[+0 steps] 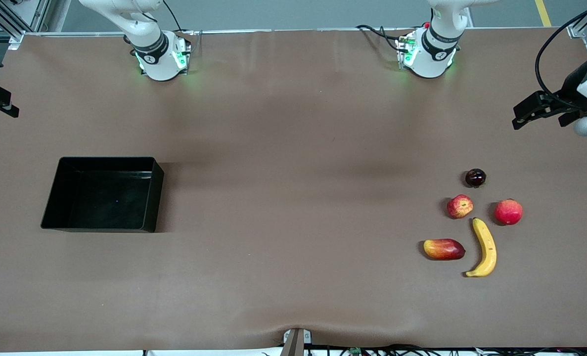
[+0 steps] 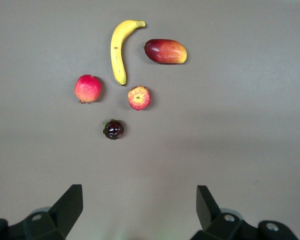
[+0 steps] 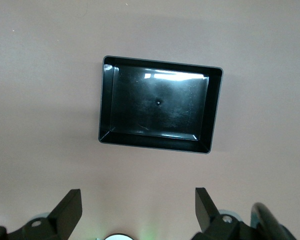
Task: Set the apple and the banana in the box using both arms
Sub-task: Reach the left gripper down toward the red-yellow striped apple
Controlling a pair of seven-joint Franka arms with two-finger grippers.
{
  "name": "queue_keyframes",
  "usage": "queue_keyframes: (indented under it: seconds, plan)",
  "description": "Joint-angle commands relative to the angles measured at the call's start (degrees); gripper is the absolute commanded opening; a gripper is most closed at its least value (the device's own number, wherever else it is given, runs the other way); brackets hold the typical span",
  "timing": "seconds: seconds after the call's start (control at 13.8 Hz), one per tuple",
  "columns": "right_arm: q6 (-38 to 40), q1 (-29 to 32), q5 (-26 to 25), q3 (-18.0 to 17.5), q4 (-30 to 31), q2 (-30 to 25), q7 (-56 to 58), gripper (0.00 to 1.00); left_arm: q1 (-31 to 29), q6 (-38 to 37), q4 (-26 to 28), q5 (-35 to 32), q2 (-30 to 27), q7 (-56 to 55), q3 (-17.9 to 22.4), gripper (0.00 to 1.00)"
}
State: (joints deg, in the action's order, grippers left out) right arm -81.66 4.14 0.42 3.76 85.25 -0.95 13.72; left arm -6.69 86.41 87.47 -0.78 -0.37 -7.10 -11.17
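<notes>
At the frame's left edge the right gripper hung over the table, fingers wide, holding nothing. The box sat mid-left. Lower right lay the apple and the banana, its long axis near vertical. Upper right, the left gripper gaped wide, empty.

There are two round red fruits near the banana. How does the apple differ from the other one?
The apple is red streaked with yellow; the red-pink fruit is evenly coloured. The apple shows a pale stem dimple facing up; the red-pink fruit shows none. The apple looks slightly smaller. The apple lies beside the banana tip; the red-pink fruit lies nearer the left arm's end of the table. Both rest untouched on the table.
</notes>
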Motion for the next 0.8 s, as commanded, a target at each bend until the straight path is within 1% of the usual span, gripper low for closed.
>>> queue_keyframes:
  seconds: [0.0,0.14,0.36,0.58,0.72]
  plan:
    - [0.53,0.6,1.08,-0.6,0.18,-0.98,-0.18,1.0,-0.08,-0.72,-1.25,-0.45,0.64,-0.1,-0.34,1.0]
    - [0.53,0.69,1.08,-0.51,0.18,-0.89,-0.18,1.0,0.18,-0.72,-1.33,-0.71,0.81,-0.1,-0.17,1.0]
    - [0.53,0.6,1.08,-0.51,0.18,-0.98,-2.28,1.0,0.53,-0.72,-1.78,-1.86,3.01,-0.72,-0.7,1.0]
    - [0.62,0.78,0.99,-0.42,0.18,-0.89,-4.58,1.0,-0.17,1.46,2.34,-1.95,5.82,-0.72,-0.7,1.0]
    - [0.54,1.39,0.99,-0.34,0.18,-0.54,-4.58,1.0,-0.34,9.09,8.39,-1.95,6.35,-0.54,-0.52,1.0]
